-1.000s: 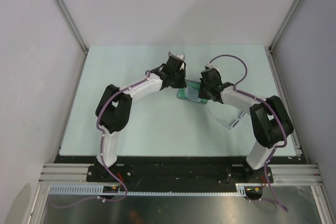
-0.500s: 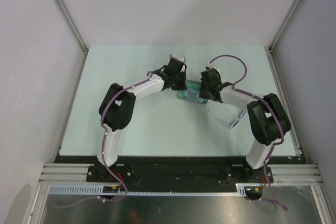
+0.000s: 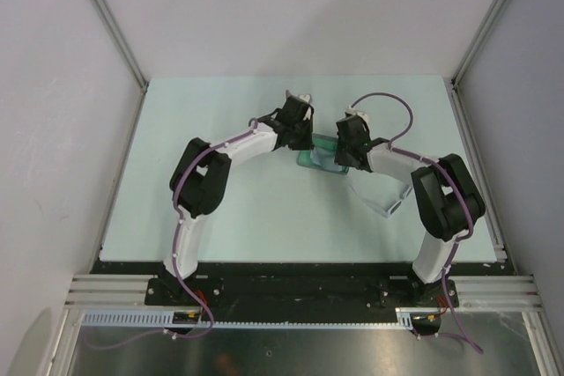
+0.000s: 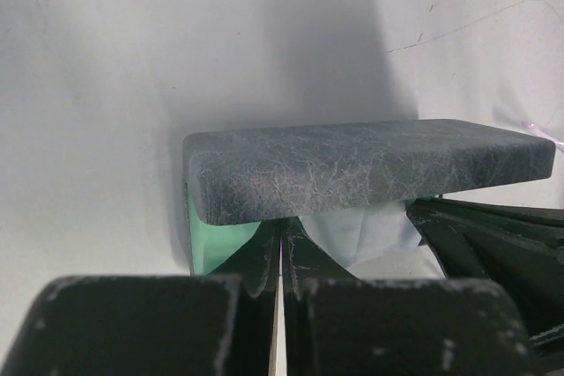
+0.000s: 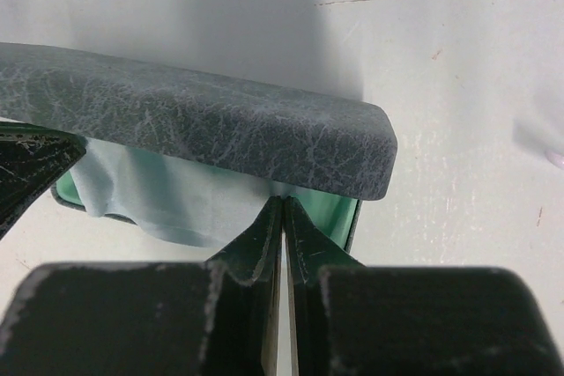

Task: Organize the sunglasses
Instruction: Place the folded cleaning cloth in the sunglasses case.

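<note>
1. One pair of white sunglasses point(image 3: 392, 204) lies on the table point(image 3: 220, 121) beside the right arm, unmoved.
2. Grey case point(image 3: 319, 158) nearby, lid raised, unmoved.
3. Left gripper point(image 4: 280, 248) and right gripper point(image 5: 282, 213) are closed at its green edge; whether they grip it is unclear. Both elbows have shifted slightly inward.

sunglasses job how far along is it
Done: case is ajar with the cloth inside. In hand: nothing clearly; left gripper and right gripper are both closed at its raised lid's edge. To do: sunglasses lie outside it, not yet packed.
</note>
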